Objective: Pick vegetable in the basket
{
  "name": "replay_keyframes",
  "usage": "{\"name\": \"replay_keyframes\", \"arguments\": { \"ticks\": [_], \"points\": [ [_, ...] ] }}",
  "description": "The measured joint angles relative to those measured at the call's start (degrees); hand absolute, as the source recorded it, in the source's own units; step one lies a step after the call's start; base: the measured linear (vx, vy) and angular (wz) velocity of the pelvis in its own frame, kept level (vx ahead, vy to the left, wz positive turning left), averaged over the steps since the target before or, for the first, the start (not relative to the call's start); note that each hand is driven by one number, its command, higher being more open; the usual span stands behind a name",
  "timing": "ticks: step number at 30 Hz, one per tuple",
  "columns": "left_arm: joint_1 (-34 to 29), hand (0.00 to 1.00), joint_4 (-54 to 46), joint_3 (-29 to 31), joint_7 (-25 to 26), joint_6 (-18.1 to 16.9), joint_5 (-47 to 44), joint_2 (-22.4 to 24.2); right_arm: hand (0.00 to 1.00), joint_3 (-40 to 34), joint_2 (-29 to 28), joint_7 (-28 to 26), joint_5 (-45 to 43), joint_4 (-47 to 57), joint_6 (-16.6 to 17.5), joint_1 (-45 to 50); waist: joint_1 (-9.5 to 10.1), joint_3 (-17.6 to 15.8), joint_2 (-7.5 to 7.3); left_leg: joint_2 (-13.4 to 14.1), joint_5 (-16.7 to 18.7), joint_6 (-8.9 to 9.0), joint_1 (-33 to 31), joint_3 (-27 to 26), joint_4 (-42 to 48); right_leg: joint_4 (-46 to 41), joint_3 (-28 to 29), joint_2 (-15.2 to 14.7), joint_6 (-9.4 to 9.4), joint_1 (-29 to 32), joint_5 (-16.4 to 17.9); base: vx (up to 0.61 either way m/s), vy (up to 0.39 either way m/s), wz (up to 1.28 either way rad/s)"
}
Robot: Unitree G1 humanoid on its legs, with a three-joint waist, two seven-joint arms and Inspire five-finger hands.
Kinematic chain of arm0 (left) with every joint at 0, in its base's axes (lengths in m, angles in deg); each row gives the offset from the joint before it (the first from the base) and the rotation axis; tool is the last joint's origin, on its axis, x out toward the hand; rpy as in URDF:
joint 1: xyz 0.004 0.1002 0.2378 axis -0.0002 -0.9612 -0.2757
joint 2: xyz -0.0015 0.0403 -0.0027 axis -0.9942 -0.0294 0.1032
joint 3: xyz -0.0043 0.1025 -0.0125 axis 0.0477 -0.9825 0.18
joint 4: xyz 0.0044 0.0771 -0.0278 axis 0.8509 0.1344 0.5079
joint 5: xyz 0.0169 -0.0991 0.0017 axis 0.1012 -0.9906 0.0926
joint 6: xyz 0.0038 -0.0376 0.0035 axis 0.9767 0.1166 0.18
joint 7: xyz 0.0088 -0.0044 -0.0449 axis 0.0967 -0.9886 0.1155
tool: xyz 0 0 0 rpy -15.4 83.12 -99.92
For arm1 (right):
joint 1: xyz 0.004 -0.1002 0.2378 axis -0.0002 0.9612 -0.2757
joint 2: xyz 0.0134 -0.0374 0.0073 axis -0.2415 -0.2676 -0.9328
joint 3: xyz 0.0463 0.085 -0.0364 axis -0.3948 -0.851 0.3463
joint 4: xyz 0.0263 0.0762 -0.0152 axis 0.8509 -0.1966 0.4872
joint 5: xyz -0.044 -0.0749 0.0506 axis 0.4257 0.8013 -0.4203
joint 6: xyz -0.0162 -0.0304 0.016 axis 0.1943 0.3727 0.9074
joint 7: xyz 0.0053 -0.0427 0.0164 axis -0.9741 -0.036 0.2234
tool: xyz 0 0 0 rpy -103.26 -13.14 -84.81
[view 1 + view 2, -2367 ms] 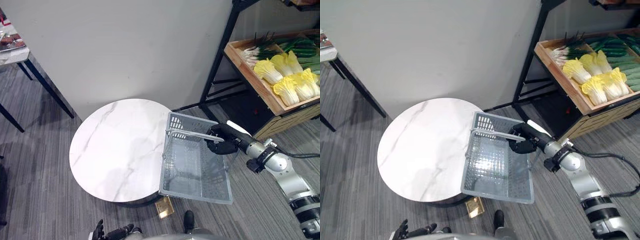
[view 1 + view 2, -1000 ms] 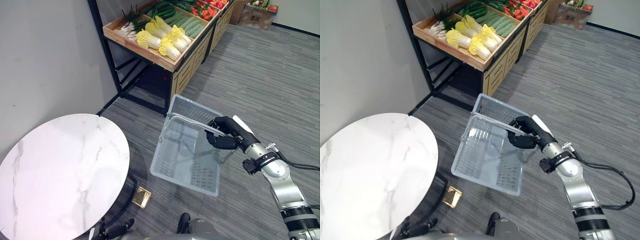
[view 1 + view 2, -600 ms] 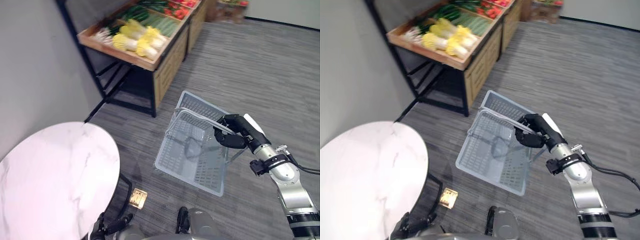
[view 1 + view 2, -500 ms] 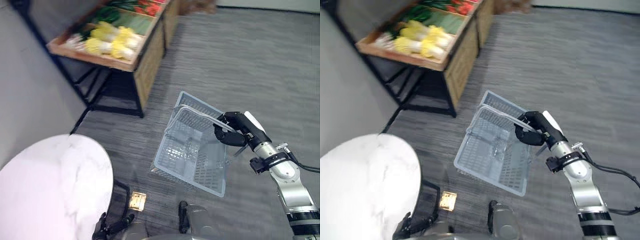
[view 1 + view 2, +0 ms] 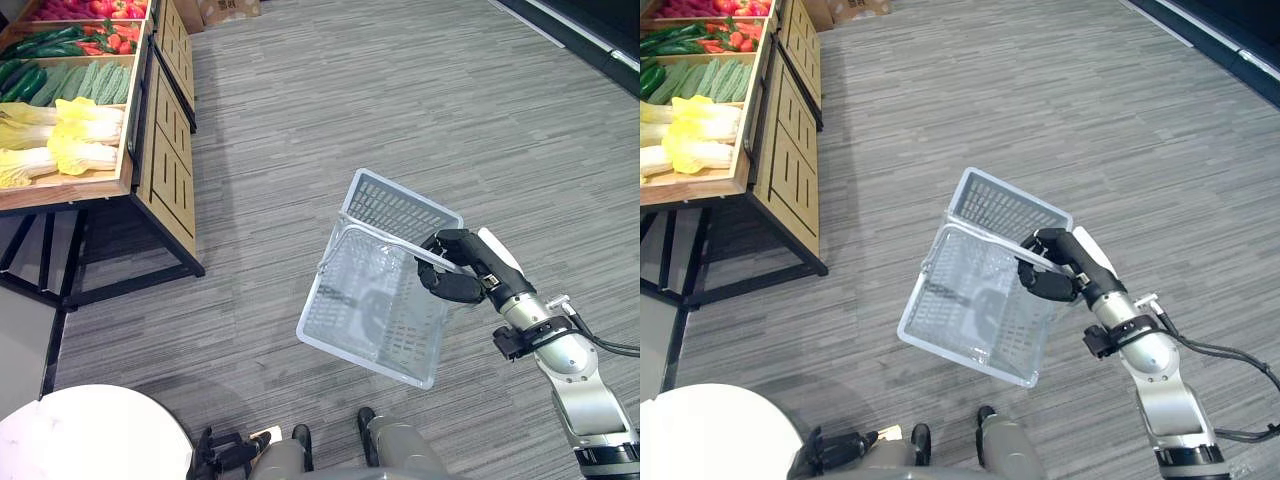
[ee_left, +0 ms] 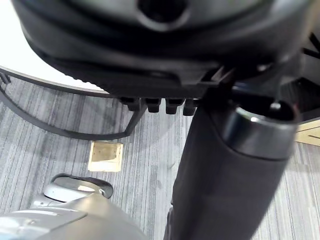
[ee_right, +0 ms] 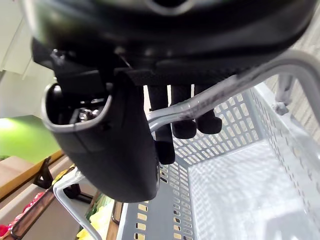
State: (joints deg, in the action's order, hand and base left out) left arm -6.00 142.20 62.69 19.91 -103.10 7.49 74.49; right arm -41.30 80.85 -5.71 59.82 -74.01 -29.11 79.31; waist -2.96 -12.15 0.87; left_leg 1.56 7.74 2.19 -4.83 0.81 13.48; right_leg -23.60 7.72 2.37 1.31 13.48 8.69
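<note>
My right hand (image 5: 455, 278) is shut on the metal handle (image 7: 220, 89) of a grey plastic basket (image 5: 370, 310). The basket hangs tilted above the floor and has nothing in it. On a wooden produce shelf (image 5: 165, 130) at the far left lie yellow napa cabbages (image 5: 60, 145), green cucumbers (image 5: 95, 80) and red peppers (image 5: 105, 8). The shelf stands well away from the basket. My left hand (image 5: 222, 455) hangs low at the view's bottom edge with relaxed fingers (image 6: 155, 104), holding nothing.
A round white marble table (image 5: 90, 440) sits at the lower left corner, close to my left hand. Grey striped carpet (image 5: 350, 90) stretches between me and the shelf. A dark wall base (image 5: 590, 40) runs along the far right.
The camera has swung round: the shelf now lies at the left and the table has slid to the corner. The basket, earlier on the table's edge, now hangs over the floor in my right hand.
</note>
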Motion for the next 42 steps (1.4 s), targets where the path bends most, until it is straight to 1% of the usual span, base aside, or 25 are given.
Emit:
{"name": "replay_keyframes", "arguments": {
  "ticks": [4, 8, 13, 14, 17, 20, 21, 22, 24, 25, 26, 27, 29, 30, 31, 32, 33, 34, 35, 36, 37, 38, 40, 41, 42],
  "points": [
    [-0.1, 1.0, 0.0, -0.6, -0.1, 0.0, 0.0, 0.1, 0.0, 0.0, 0.4, 0.0, 0.0, -1.6, 0.2, 0.0, 0.19, 1.7, 0.72, 0.3, -0.1, 0.1, 1.5, -0.3, -2.1, 1.3, -0.9, -0.1, -0.57, -0.9, -0.4, 0.11, -0.004, -0.03],
    [-0.1, 1.0, -0.3, -1.9, -0.1, 0.0, 0.4, 0.2, 0.0, 0.0, 1.4, 0.0, 0.0, -4.6, 0.3, 0.0, -0.23, 2.9, 1.59, 0.3, -0.1, 0.1, 2.7, -0.4, -3.1, 2.9, -1.0, -0.2, -0.85, -2.4, -0.5, 0.02, 0.002, -0.02],
    [-0.4, 1.0, -0.5, -2.1, -0.2, 0.3, 1.1, 0.3, 0.0, 0.0, 1.5, -0.1, 0.0, -6.5, 0.3, 0.0, -0.17, 3.5, 1.45, 0.5, -0.1, 0.1, 2.8, -1.2, -3.2, 3.7, -1.4, -0.6, -1.34, -2.2, 0.1, -0.02, 0.001, -0.06],
    [-0.9, 1.0, -0.5, -2.1, -0.2, 0.4, 1.1, 0.2, 0.0, 0.0, 1.5, -0.1, 0.0, -6.5, 0.3, 0.0, -0.01, 3.6, 1.23, 0.3, -0.1, 0.09, 2.7, -1.4, -3.1, 3.3, -3.0, -1.5, -1.11, -1.7, 0.7, -0.04, -0.001, -0.09],
    [-1.8, 1.0, -0.5, -2.1, -0.2, 0.9, 1.1, -0.1, 0.0, 0.0, 0.7, -0.1, 0.0, -7.4, 0.3, 0.0, 0.14, 4.1, 0.66, 0.1, 0.2, -0.08, 2.4, -1.3, -2.8, 1.9, -3.4, -1.7, -1.48, -1.3, 1.2, 0.0, -0.01, 0.04],
    [-2.7, 1.0, -0.7, -1.8, -0.5, 1.3, 1.6, -0.8, 0.0, -0.1, -0.8, 0.4, 0.0, -9.7, 0.3, 0.2, 0.79, 4.1, -1.15, -1.3, 2.3, -1.18, 1.8, -1.0, -0.3, -1.3, -4.1, -2.7, -1.78, -0.7, 3.3, 0.02, 0.009, 0.15],
    [-2.7, 1.0, -0.7, -1.9, -0.6, 1.4, 2.0, -1.2, 0.0, -0.4, -1.7, 0.7, 0.1, -10.7, 0.3, 0.2, 0.9, 4.2, -1.36, -1.8, 2.7, -1.65, 2.2, -0.4, -0.4, -3.9, -5.1, -3.4, -1.87, -0.3, 3.3, 0.03, -0.001, 0.14],
    [-2.7, 1.0, -0.7, -1.9, -0.6, 1.4, 2.2, -1.7, 0.0, -0.4, -2.4, 1.1, 0.1, -11.1, 0.3, 0.2, 1.35, 3.7, -2.27, -2.1, 3.7, -1.81, 1.9, -0.5, 1.1, -11.5, -7.5, -4.7, -1.61, 3.3, 3.0, 0.02, 0.002, 0.11],
    [-3.8, 1.0, -0.6, -1.8, -0.6, 1.5, 2.2, -2.1, 0.0, -0.4, -3.8, 1.1, 0.2, -12.2, 0.3, 0.3, 1.42, 3.3, -2.83, -2.2, 5.7, -2.02, 2.2, -0.2, 4.2, -17.7, -10.0, -6.0, -1.88, 4.6, 2.1, 0.02, 0.016, 0.03],
    [-4.2, 1.0, -0.6, -1.5, -0.6, 1.5, 2.1, -2.2, 0.0, -0.4, -4.2, 1.1, 0.2, -12.8, 0.3, 0.3, 1.37, 3.1, -2.64, -1.5, 7.2, -2.77, 3.3, 0.0, 5.4, -20.7, -11.1, -6.1, -2.49, 4.8, 0.6, 0.06, 0.028, 0.01],
    [-4.2, 1.0, -0.7, -1.4, -0.6, 1.5, 2.1, -2.4, 0.0, -0.4, -4.2, 1.1, 0.1, -12.8, 0.4, 0.3, 1.42, 2.5, -2.38, -1.1, 7.5, -3.11, 4.1, 0.1, 5.7, -22.6, -11.5, -6.0, -2.4, 5.7, -0.5, 0.06, 0.027, -0.04],
    [-4.4, 1.0, -0.7, -1.0, -0.6, 1.8, 2.1, -2.8, 0.0, -0.4, -4.3, 1.1, 0.1, -12.8, 0.9, 0.3, 1.45, 2.1, -1.96, -0.8, 8.2, -3.67, 4.9, 0.2, 5.7, -21.7, -12.1, -6.2, -2.12, 6.5, 2.4, 0.05, 0.02, -0.07],
    [-4.3, 1.0, -0.6, -0.1, -0.6, 2.5, 2.1, -3.3, 0.0, -0.4, -4.2, 1.1, 0.0, -12.7, 2.4, 0.3, 1.44, 1.9, -1.73, 0.1, 9.3, -3.55, 5.4, 0.2, 5.8, -12.1, -12.0, -6.0, -2.22, 6.9, 2.7, 0.07, -0.016, -0.06],
    [-4.2, 1.0, -0.6, 0.1, -0.6, 2.7, 2.1, -3.4, 0.0, -0.4, -4.2, 1.1, 0.0, -12.6, 3.1, 0.3, 1.39, 1.7, -1.44, 0.7, 10.1, -3.36, 6.2, 0.2, 5.6, -5.2, -11.7, -6.0, -3.38, 7.3, 0.5, 0.15, -0.078, 0.02],
    [-4.1, 1.0, -0.7, 0.1, -0.6, 2.7, 2.1, -3.5, 0.0, -0.4, -4.2, 1.1, 0.0, -12.6, 3.5, 0.3, 1.05, 1.5, -1.19, 1.4, 11.0, -2.72, 7.0, 0.6, 5.5, 2.6, -11.0, -6.1, -4.51, 7.4, -2.9, 0.19, -0.095, 0.07],
    [-4.1, 1.0, -0.7, 0.1, -0.6, 2.7, 2.1, -3.5, 0.0, -0.4, -4.2, 1.1, 0.0, -12.6, 3.5, 0.3, 0.91, 1.5, -1.31, 1.6, 11.5, -2.15, 7.5, 0.9, 5.5, 6.6, -10.5, -6.3, -5.2, 7.2, -5.3, 0.35, -0.183, 0.2],
    [-4.1, 1.0, -0.7, 0.2, -0.5, 2.8, 2.1, -3.5, 0.0, -0.7, -4.1, 1.1, 0.0, -12.6, 3.5, 0.5, 0.68, 1.1, -1.48, 2.3, 12.6, -1.12, 8.8, 1.6, 5.1, 10.2, -11.0, -6.4, -6.32, 5.7, -12.5, 0.35, -0.2, 0.21],
    [-3.8, 1.0, -0.7, 0.1, -0.5, 2.8, 2.1, -3.3, 0.0, -0.9, -4.0, 1.1, 0.0, -12.6, 3.5, 0.8, 0.68, 1.0, -1.31, 2.7, 12.9, -0.83, 9.2, 2.1, 4.5, 11.0, -11.2, -6.0, -5.46, 4.9, -15.5, 0.45, -0.285, 0.41],
    [-2.3, 1.0, -1.0, 0.0, -0.7, 2.8, 2.1, -2.3, 0.0, -2.2, -3.9, 1.1, 0.0, -12.7, 3.5, 1.2, 0.57, 0.4, -0.03, 3.9, 12.9, -0.61, 9.8, 3.4, 2.9, 8.6, -12.4, -5.1, -4.1, 5.3, -14.1, 0.31, -0.205, 0.45],
    [-2.1, 1.0, -2.1, -0.1, -0.7, 2.7, 2.2, -1.7, 0.0, -2.9, -4.0, 1.1, 0.0, -12.7, 3.3, 1.4, 0.63, 0.3, 0.27, 4.1, 11.9, 0.02, 10.1, 4.2, 1.7, 4.5, -13.1, -5.2, -2.94, 7.1, -11.3, 0.36, -0.251, 0.59],
    [-2.0, 1.0, -3.2, -0.1, -0.7, 2.5, 2.6, -1.1, 0.0, -3.3, -4.0, 1.1, 0.1, -12.7, 2.8, 1.9, 0.69, 0.3, 0.28, 4.7, 11.0, 1.42, 11.4, 5.0, 0.7, -0.8, -14.3, -5.5, -1.21, 8.3, -7.7, 0.36, -0.254, 0.54],
    [-2.1, 1.0, -3.2, -0.1, -0.7, 2.5, 3.6, -0.8, 0.0, -3.4, -4.0, 1.0, 0.0, -12.6, 2.3, 2.4, 0.67, 0.4, 0.3, 5.6, 10.5, 1.97, 12.6, 5.5, 0.6, -4.1, -15.4, -5.7, -0.7, 8.1, -4.6, 0.37, -0.272, 0.46],
    [-2.1, 1.0, -3.0, -0.1, -0.7, 2.5, 4.5, -0.8, 0.0, -3.6, -4.0, 0.8, 0.0, -12.3, 2.3, 2.3, 0.73, 0.8, 0.48, 6.6, 9.9, 1.91, 12.4, 6.2, 3.0, -5.4, -16.7, -5.0, -0.06, 7.3, -1.6, 0.38, -0.276, 0.26],
    [-2.1, 1.0, -2.9, 0.0, -0.7, 2.5, 4.5, -0.8, 0.0, -3.6, -4.0, 0.6, 0.0, -12.2, 2.3, 2.3, 1.04, 1.0, 0.44, 6.7, 9.4, 1.37, 11.9, 6.2, 4.7, -5.2, -16.8, -4.7, 0.21, 6.9, -1.1, 0.44, -0.298, 0.09],
    [-2.2, 1.0, -2.6, 0.0, -0.7, 2.6, 4.4, -0.8, 0.0, -3.6, -4.0, 0.4, 0.0, -12.1, 2.3, 2.2, 1.36, 1.1, 0.46, 6.9, 7.8, 1.57, 9.8, 6.1, 10.3, -3.8, -17.1, -4.1, 0.43, 5.2, -0.4, 0.33, -0.213, 0.04]
  ]
}}
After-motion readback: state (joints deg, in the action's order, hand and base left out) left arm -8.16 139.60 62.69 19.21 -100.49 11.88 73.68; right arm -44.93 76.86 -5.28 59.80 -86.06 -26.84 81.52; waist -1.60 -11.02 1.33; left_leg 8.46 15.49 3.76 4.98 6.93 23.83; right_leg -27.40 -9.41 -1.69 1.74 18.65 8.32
